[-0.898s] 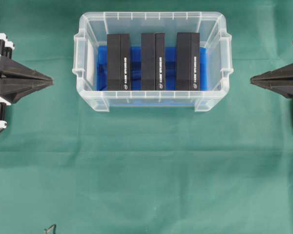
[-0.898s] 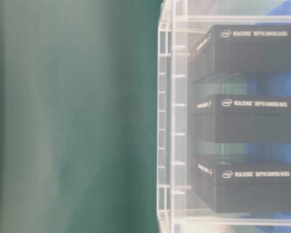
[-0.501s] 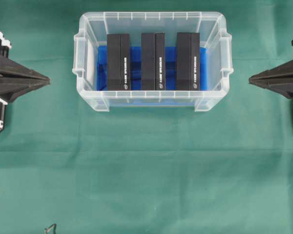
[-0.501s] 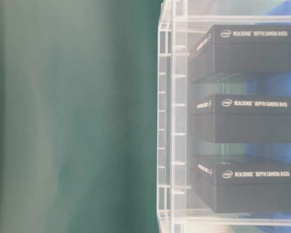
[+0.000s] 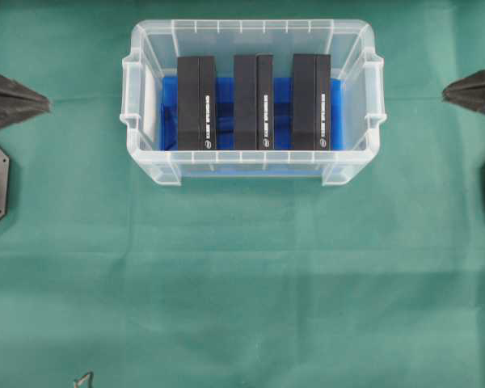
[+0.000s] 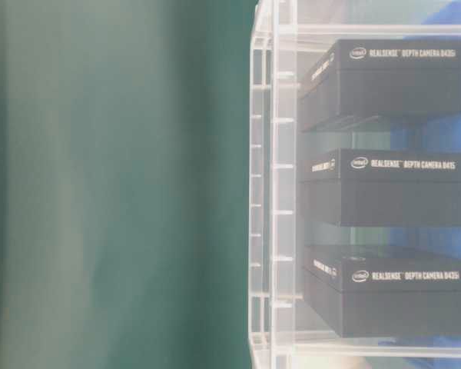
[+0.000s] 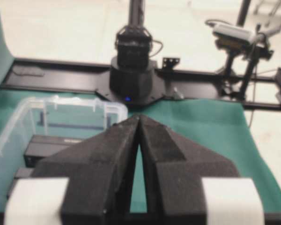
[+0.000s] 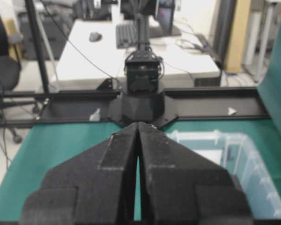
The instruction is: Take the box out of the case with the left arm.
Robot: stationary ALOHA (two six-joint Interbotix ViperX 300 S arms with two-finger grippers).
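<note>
At the far left edge of the overhead view, the left hand (image 5: 44,103) shows as a dark wedge tapering to a point, its two halves pressed together with nothing between them; its wrist view confirms the tips meeting. It sits well apart from the case (image 5: 149,166), which stands toward the back middle of the green-covered worktop (image 5: 242,283). Inside the case, on the blue cloth (image 5: 225,113), three black boxes stand on edge in a row, each apart from its neighbour: the left box (image 5: 196,103), the middle box (image 5: 253,102) and the right box (image 5: 310,102). From table level their white lettering reads through the clear wall. At the right edge, the right hand (image 5: 446,93) is likewise closed to a point and empty, well clear of the case.
</note>
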